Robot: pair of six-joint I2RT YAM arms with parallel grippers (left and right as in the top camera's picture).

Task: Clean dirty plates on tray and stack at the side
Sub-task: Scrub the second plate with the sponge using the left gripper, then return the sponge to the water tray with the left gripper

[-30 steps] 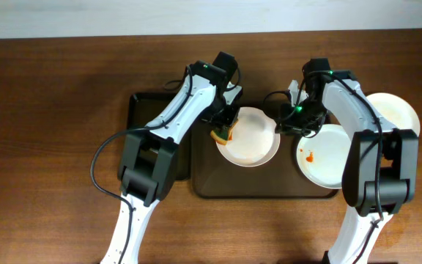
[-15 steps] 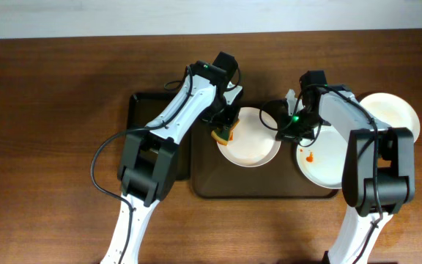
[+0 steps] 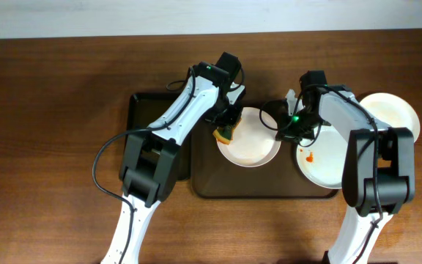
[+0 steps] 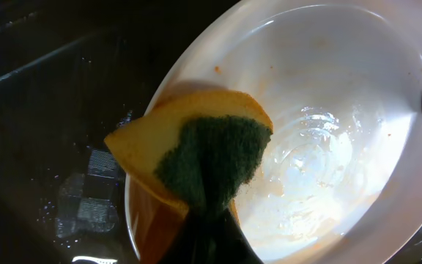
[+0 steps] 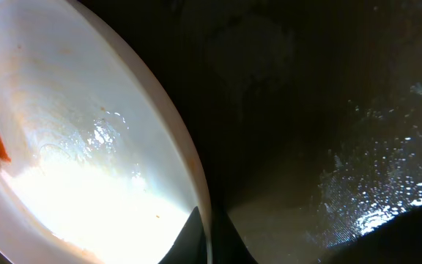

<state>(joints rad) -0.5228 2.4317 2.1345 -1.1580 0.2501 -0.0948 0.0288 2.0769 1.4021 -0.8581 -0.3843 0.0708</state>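
Note:
Three white plates show in the overhead view. One plate lies at the left of the brown tray, with faint orange streaks. My left gripper is shut on a yellow-and-green sponge pressed on this plate's left edge. In the left wrist view the sponge lies on the wet plate. My right gripper is shut on the same plate's right rim; the rim sits between its fingers. A second plate with a red smear lies at the tray's right. A third plate sits on the table beside the tray.
A narrower black tray lies against the brown tray's left side. The tray floor is dark and wet with droplets. Brown wooden table surrounds the trays, with a pale wall edge at the far side.
My right gripper has lowered at the left plate's right rim and closed on it. My left gripper with the sponge has shifted slightly on the plate's left edge.

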